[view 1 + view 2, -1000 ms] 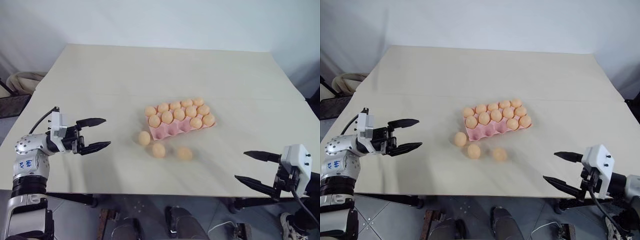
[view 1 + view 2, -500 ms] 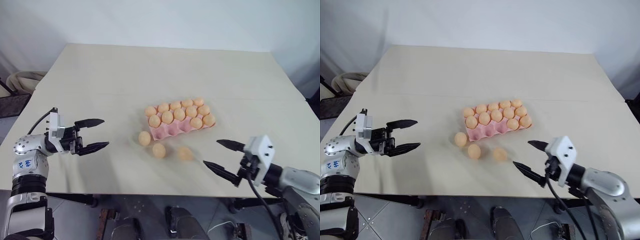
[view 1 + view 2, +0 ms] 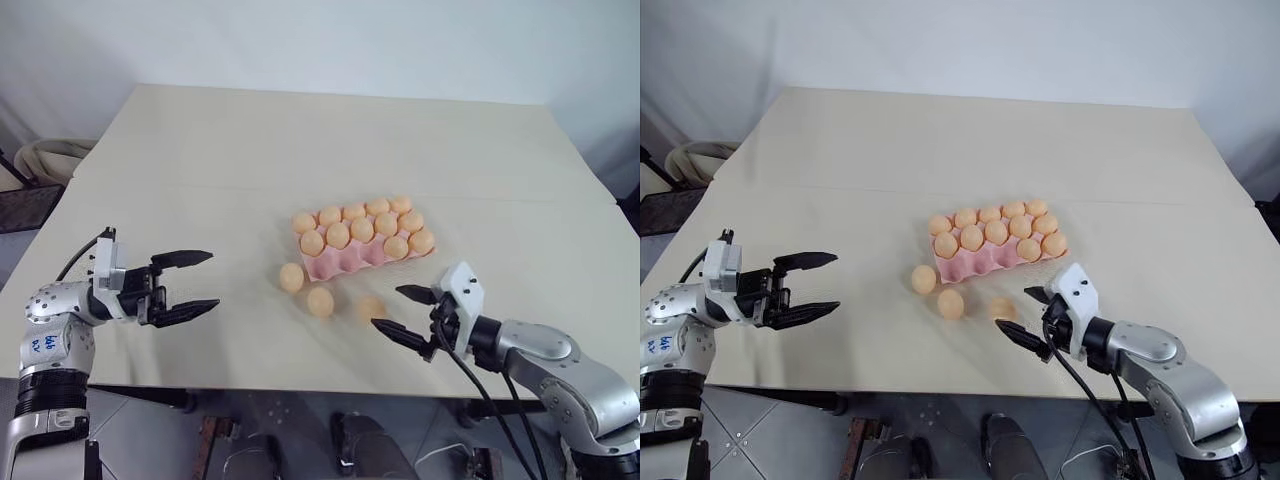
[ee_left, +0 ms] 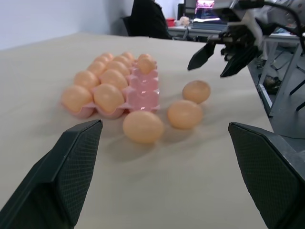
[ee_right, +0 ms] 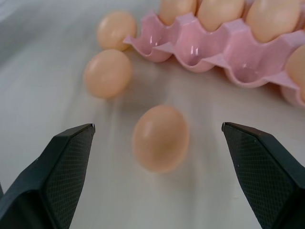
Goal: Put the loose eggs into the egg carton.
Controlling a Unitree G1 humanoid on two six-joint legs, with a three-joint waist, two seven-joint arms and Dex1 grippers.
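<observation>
The right gripper (image 3: 1024,318), two black tapered fingers on a white-and-grey wrist, hangs released and empty over the near part of the pale beige tabletop (image 3: 250,160). Its jaws are spread wide and aimed at the nearest loose egg (image 5: 160,138), a smooth pale orange-tan oval lying just in front of the fingertips, apart from them. In the head views one fingertip partly overlaps that egg. Two more loose eggs (image 3: 320,300) lie beyond it in a loose line on the table, just beside the near edge of the pink moulded egg carton (image 5: 209,45). The carton's front row of cups looks mostly bare; its two back rows are filled with matching eggs, and the right wrist view cuts off its far end. There is no fourth loose egg. Well to the left, the left gripper (image 3: 193,283) hovers level over the table, also spread wide, holding nothing.
</observation>
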